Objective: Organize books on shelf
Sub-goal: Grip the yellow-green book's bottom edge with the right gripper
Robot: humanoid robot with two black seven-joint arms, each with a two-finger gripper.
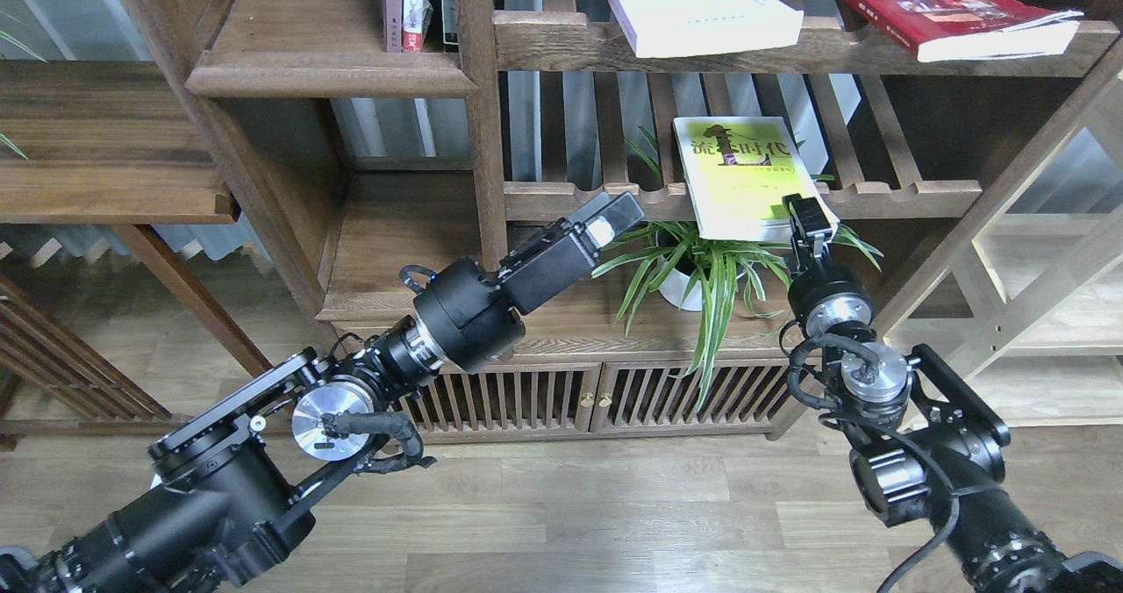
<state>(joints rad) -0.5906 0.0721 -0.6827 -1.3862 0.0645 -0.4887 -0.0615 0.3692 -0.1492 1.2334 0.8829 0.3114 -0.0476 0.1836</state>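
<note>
Honestly, the sketchy part right now is the yellow-green book (pixel 746 176). It's lying on the lower slatted rack (pixel 912 196) with its near end poking out past the scalloped rail, right above the potted plant (pixel 693 277). Our right gripper (pixel 809 216) is at its bottom right corner; the jaws are small and dark from here, so we can't tell if they're open or closed. A corner pinch there could let the book swing or slip, and it'd drop straight into the plant.

Our left gripper (pixel 614 216) hangs just left of the book, not touching anything, and we can't tell if its jaws are parted or not. If it swings in carelessly it could clip the leaves.

The white book (pixel 702 10) and red book (pixel 947 10) lie flat on the upper rack, both overhanging the front edge, so a bump to the bookcase could tip them. The solid shelf (pixel 333 71) at upper left holds only slim books (pixel 417 5).
</note>
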